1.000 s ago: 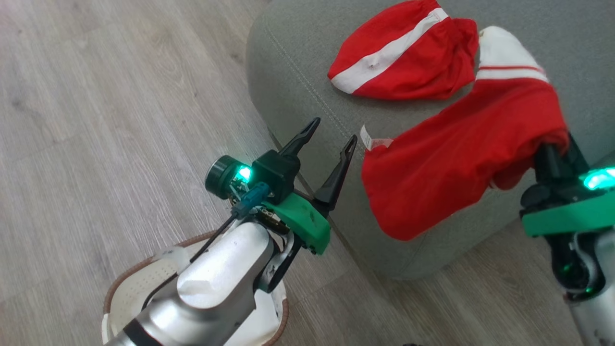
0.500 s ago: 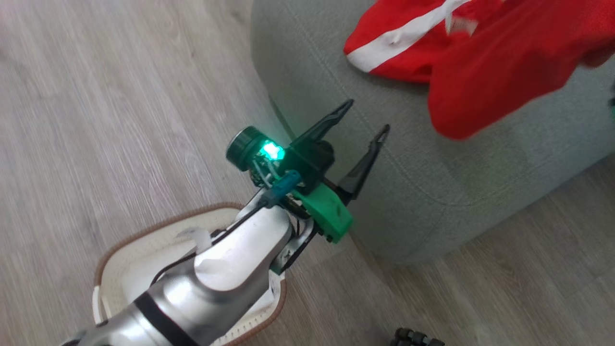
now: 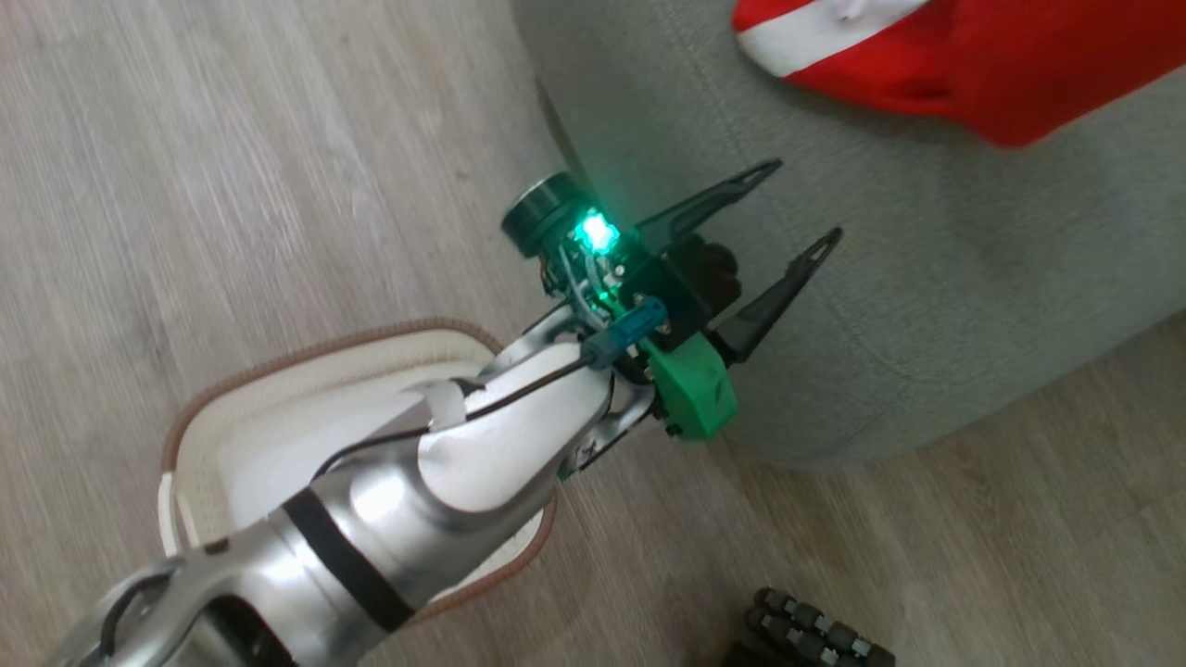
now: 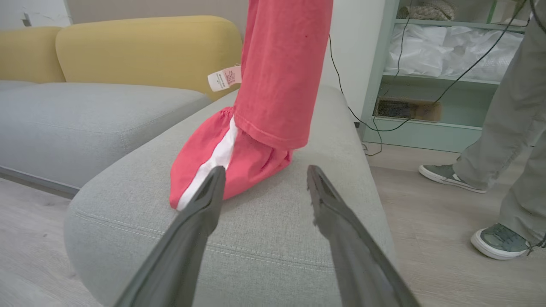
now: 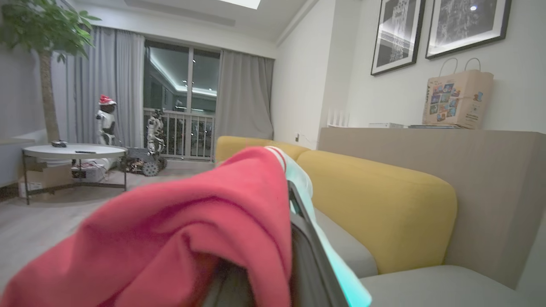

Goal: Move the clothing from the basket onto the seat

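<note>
Two bright red sports-fabric garments: the white-banded garment lies on the large grey fabric seat cushion; the hanging garment dangles above it, pinched in the right tool. The left tool, fingers spread wide and empty, faces the cushion near one cream perforated plastic basket.

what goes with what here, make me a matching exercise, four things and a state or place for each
Things:
1. left gripper
2. right gripper
3. basket
4. seat

States or places:
a. on the floor, cream with a brown rim
b. shut on the hanging garment
c. open, holding nothing
d. grey, with the lying garment on it

Pairs: 1-c, 2-b, 3-a, 4-d
</note>
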`<state>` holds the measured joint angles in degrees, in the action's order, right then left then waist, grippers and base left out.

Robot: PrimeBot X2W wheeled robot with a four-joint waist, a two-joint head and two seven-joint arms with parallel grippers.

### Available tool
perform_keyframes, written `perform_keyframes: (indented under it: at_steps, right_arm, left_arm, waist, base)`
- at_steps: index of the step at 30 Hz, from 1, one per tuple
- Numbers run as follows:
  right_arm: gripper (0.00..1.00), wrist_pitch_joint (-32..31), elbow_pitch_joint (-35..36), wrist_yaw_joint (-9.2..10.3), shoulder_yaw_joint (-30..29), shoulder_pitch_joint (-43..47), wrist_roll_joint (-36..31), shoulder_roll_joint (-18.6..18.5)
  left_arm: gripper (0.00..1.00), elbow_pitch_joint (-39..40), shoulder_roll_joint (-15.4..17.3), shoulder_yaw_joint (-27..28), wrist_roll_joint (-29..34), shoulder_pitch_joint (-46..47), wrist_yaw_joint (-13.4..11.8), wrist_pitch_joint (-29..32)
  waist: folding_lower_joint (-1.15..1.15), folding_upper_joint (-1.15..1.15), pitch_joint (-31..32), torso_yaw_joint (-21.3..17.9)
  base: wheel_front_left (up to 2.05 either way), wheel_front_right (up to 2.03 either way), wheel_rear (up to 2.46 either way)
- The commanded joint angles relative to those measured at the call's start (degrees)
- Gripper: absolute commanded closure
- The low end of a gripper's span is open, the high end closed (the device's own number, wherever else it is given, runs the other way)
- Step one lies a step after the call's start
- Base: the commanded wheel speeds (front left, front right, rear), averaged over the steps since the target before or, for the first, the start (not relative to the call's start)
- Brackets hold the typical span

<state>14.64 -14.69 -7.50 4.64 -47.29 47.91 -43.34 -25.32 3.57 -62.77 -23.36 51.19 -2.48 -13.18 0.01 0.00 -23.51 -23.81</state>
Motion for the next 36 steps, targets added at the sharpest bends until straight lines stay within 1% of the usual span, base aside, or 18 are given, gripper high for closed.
perform_keyframes:
  at_steps: [1,4,8,10,12,18,22,25,27,28,29,31,33,34,35,36]
  right_arm:
    - [1.00,0.36,0.39,0.01,-0.76,-0.79,0.61,-3.04]
    - [1.00,0.36,-3.22,0.01,-1.56,-2.56,0.79,-5.18]
    - [1.00,0.36,-8.11,0.01,-3.76,-5.24,0.86,-6.93]
    - [1.00,0.36,-10.88,0.01,-3.32,-6.30,0.33,-7.47]
    - [1.00,0.36,-13.49,0.01,-1.68,-7.19,-0.61,-7.85]
    - [1.00,0.36,-22.14,0.01,6.93,-8.54,0.34,-7.62]
    - [1.00,0.22,-28.40,0.01,15.05,-9.23,1.69,-7.25]
    - [1.00,-2.06,-32.47,0.01,21.42,-10.66,4.53,-6.95]
    - [1.00,-3.91,-33.94,0.01,25.30,-11.73,6.09,-7.01]
    - [0.87,-4.65,-34.32,0.01,27.21,-12.19,6.78,-7.13]
    - [0.79,-5.41,-34.68,0.01,29.09,-12.58,7.41,-7.35]
    - [0.71,-6.67,-35.17,0.01,32.31,-13.28,8.89,-7.73]
    - [0.55,-8.21,-35.48,0.01,35.01,-13.96,10.79,-8.27]
    - [0.55,-8.21,-35.48,0.01,35.01,-13.96,10.79,-8.27]
    - [0.33,-9.25,-35.48,0.01,36.23,-14.22,11.93,-8.53]
    - [0.09,-10.71,-35.20,0.01,37.56,-14.36,13.27,-8.72]
  left_arm:
    - [0.00,1.29,-0.54,0.99,0.55,2.66,0.11,0.15]
    - [0.00,0.87,-0.64,-0.20,0.42,4.45,0.06,0.38]
    - [0.00,1.64,-0.67,-2.02,-0.47,6.82,-0.96,0.94]
    - [0.00,2.01,-0.67,-3.00,-0.96,7.87,-1.68,1.18]
    - [0.00,2.36,-0.67,-4.01,-1.45,8.90,-2.41,1.27]
    - [0.00,3.25,-0.68,-6.69,-3.31,11.55,-4.78,0.92]
    - [0.00,3.29,-0.68,-8.00,-4.38,13.13,-6.00,0.62]
    - [0.00,3.28,-0.68,-8.68,-5.20,14.02,-6.78,0.33]
    - [0.00,3.26,-0.68,-9.07,-5.67,14.47,-7.19,0.15]
    - [0.00,3.23,-0.68,-9.23,-5.89,14.65,-7.40,0.07]
    - [0.00,3.17,-0.68,-9.37,-6.09,14.81,-7.65,-0.02]
    - [0.00,3.13,-0.68,-9.61,-6.50,15.06,-8.14,-0.21]
    - [0.00,3.21,-0.68,-9.81,-6.93,15.19,-8.47,-0.43]
    - [0.00,3.21,-0.68,-9.81,-6.93,15.19,-8.47,-0.43]
    - [0.00,3.19,-0.68,-9.89,-7.15,15.19,-8.58,-0.53]
    - [0.00,3.12,-0.68,-9.96,-7.36,15.16,-8.69,-0.65]
  waist:
    - [-0.01,0.00,-1.78,1.14]
    - [-0.01,0.00,-3.76,2.01]
    - [-0.01,0.00,-6.66,3.15]
    - [-0.01,0.00,-8.02,3.69]
    - [-0.01,0.00,-9.32,4.24]
    - [-0.01,0.00,-12.79,6.03]
    - [-0.01,0.00,-14.24,7.10]
    - [-0.01,0.00,-14.78,7.71]
    - [-0.01,0.00,-14.97,8.00]
    - [-0.01,0.00,-15.04,8.13]
    - [-0.01,0.00,-15.08,8.24]
    - [-0.01,0.00,-14.99,8.39]
    - [-0.01,0.00,-14.59,8.55]
    - [-0.01,0.00,-14.59,8.55]
    - [-0.01,0.00,-14.30,8.59]
    - [-0.01,0.00,-13.90,8.62]
  base:
    - [0.00,0.00,0.00]
    - [0.00,0.00,0.00]
    - [0.00,0.00,0.00]
    - [0.00,0.00,0.00]
    - [0.00,0.00,0.00]
    - [0.00,0.00,0.00]
    - [0.00,0.00,0.00]
    - [0.00,0.00,0.00]
    - [0.00,0.00,0.00]
    - [0.00,0.00,0.00]
    - [0.00,0.00,0.00]
    - [0.00,0.00,0.00]
    - [0.00,0.00,0.00]
    - [0.00,0.00,0.00]
    - [0.00,0.00,0.00]
    - [0.00,0.00,0.00]
